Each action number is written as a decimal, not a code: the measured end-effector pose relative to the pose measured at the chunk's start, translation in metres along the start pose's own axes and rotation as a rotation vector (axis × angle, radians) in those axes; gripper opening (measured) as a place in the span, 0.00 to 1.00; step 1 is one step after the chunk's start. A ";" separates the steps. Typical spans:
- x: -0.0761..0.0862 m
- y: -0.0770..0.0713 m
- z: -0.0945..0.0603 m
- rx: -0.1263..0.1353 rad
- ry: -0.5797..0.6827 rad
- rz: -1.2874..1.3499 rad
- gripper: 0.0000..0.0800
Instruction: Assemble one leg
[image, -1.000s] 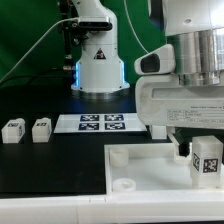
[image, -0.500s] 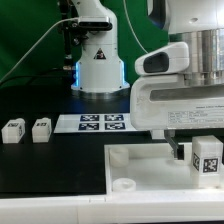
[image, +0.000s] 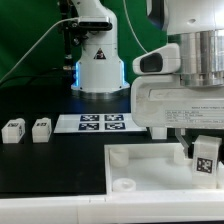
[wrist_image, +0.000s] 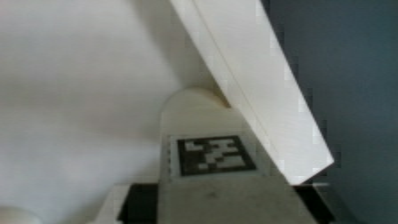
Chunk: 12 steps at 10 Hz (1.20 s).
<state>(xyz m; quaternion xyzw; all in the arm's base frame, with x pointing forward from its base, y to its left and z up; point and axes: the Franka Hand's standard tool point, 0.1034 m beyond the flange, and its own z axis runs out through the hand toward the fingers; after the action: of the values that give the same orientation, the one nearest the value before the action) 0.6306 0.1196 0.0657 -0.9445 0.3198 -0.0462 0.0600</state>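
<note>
My arm is hanging low at the exterior view's right, wrist pointing straight down, gripper (image: 204, 158) fingers closing around a leg (image: 207, 159).

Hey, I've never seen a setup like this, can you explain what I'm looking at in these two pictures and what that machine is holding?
This is a robot arm putting together a small piece of furniture. One picture comes from a camera standing off the arm; the other comes from a camera on the arm's wrist, looking down past its jaws.

In the exterior view, the big white body at the right is the arm's gripper. Its jaws appear shut on a leg, a small white block with a black-and-white tag, held over the white panel. The wrist view shows that same leg up close against the panel's edge.

On the black table lie three more legs, and beside them the marker board, which only helps the cameras.
</note>
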 end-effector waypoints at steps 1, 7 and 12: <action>0.000 0.000 0.000 0.002 -0.001 0.134 0.37; -0.002 -0.001 0.002 0.060 -0.057 1.061 0.37; -0.001 -0.001 0.002 0.065 -0.074 1.225 0.60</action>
<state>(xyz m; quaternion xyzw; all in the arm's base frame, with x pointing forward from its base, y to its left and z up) 0.6305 0.1210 0.0638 -0.5875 0.8007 0.0197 0.1154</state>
